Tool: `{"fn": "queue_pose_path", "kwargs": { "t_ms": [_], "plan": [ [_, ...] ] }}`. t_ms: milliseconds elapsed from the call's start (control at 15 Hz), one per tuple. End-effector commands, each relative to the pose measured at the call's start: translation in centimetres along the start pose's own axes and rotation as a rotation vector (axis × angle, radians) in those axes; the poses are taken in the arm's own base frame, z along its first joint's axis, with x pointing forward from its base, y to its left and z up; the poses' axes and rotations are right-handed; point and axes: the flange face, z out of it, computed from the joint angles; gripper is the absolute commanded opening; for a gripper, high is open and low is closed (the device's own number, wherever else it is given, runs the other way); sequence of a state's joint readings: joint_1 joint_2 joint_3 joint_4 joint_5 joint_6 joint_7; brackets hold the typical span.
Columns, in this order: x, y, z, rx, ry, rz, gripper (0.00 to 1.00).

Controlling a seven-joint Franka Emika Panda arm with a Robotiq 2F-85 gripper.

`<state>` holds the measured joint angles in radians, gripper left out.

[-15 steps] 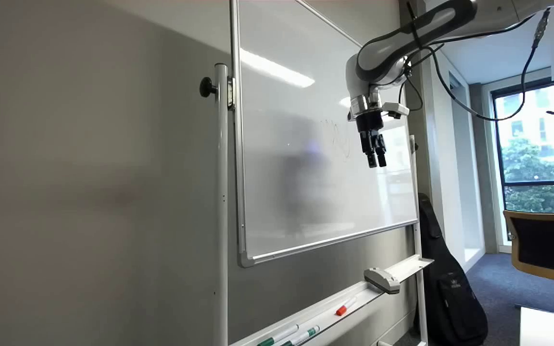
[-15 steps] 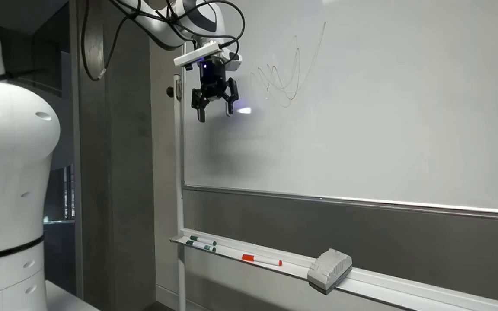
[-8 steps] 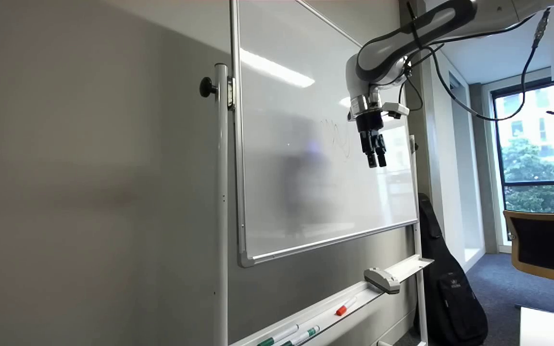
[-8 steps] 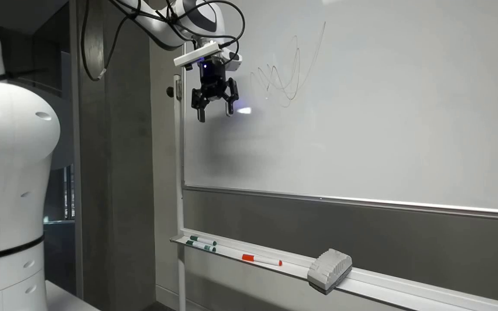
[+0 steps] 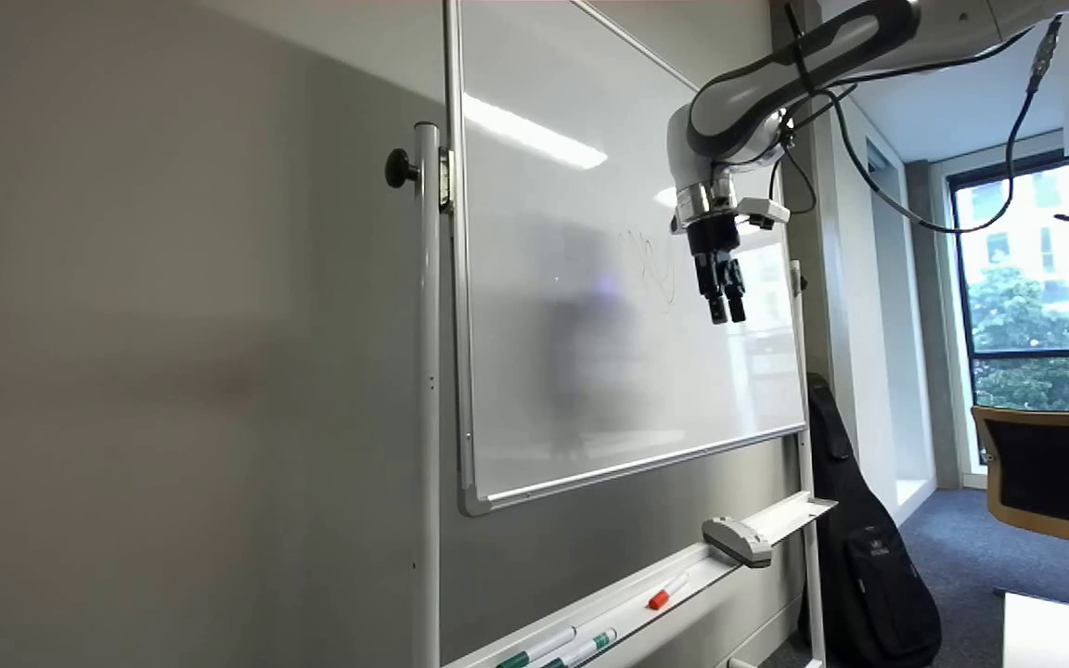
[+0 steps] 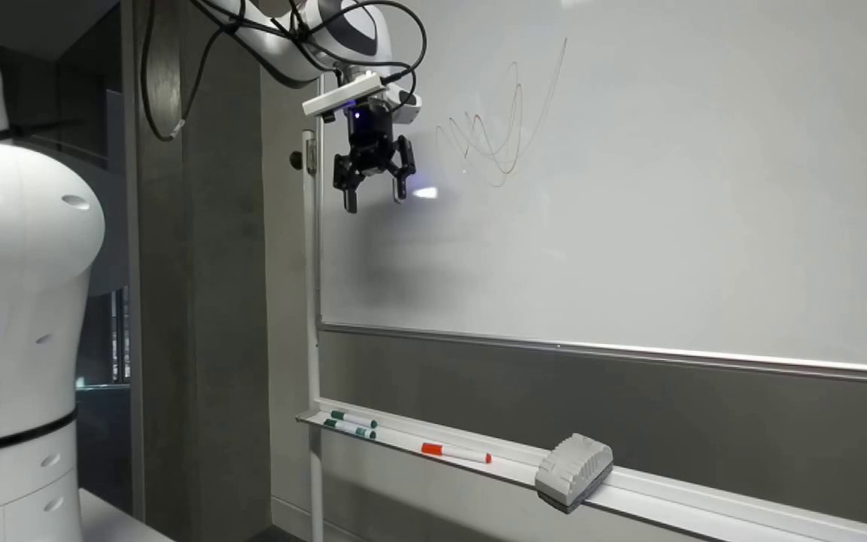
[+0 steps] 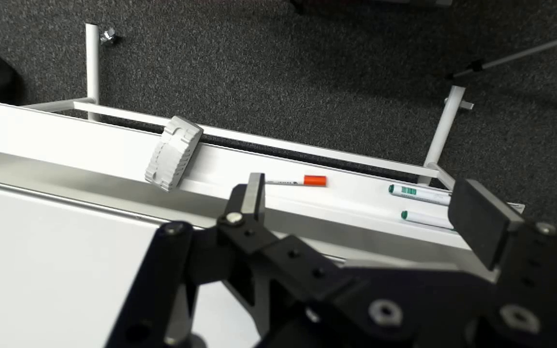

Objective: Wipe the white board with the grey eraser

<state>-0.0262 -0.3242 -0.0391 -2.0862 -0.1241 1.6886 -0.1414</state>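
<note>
The white board [image 6: 667, 226] stands upright on a frame, with thin reddish scribbled lines [image 6: 518, 128] on its upper part. Below it, the grey eraser [image 6: 574, 473] rests askew on the tray, jutting over the front edge. The wrist view also shows the eraser [image 7: 173, 152], left of the jaws. My gripper [image 6: 375, 202] points downward in front of the board, high above the tray and apart from the eraser. Its fingers [image 7: 254, 198] are spread wide with nothing held. In an exterior view the gripper [image 5: 727, 317] hangs well above the eraser [image 5: 737, 541].
On the white tray [image 7: 90, 147] lie a red-capped marker [image 7: 315, 181] and two green-ended markers, the upper one [image 7: 418, 194] partly behind a finger. A post [image 6: 313, 263] carries the board's side. A black guitar bag [image 5: 878, 557] leans behind the stand, near a chair [image 5: 1049, 473].
</note>
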Motion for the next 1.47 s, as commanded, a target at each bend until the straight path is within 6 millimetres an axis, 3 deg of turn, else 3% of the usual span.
{"fn": "queue_pose_path", "kwargs": {
  "t_ms": [0, 400, 600, 933, 1267, 1333, 1400],
  "plan": [
    [0.0, 0.0, 0.0, 0.0, -0.001, 0.0, 1.0],
    [0.0, 0.0, 0.0, 0.0, -0.001, 0.0, 1.0],
    [0.4, 0.6, 1.1, -0.006, 0.003, -0.013, 1.0],
    [2.0, 3.6, 5.3, -0.001, 0.055, 0.07, 1.0],
    [1.9, 9.2, 11.1, -0.018, 0.007, 0.235, 1.0],
    [1.7, 9.7, 11.5, 0.001, -0.016, 0.25, 1.0],
    [2.0, 8.6, 10.5, 0.005, 0.001, 0.206, 1.0]
  ]
}}
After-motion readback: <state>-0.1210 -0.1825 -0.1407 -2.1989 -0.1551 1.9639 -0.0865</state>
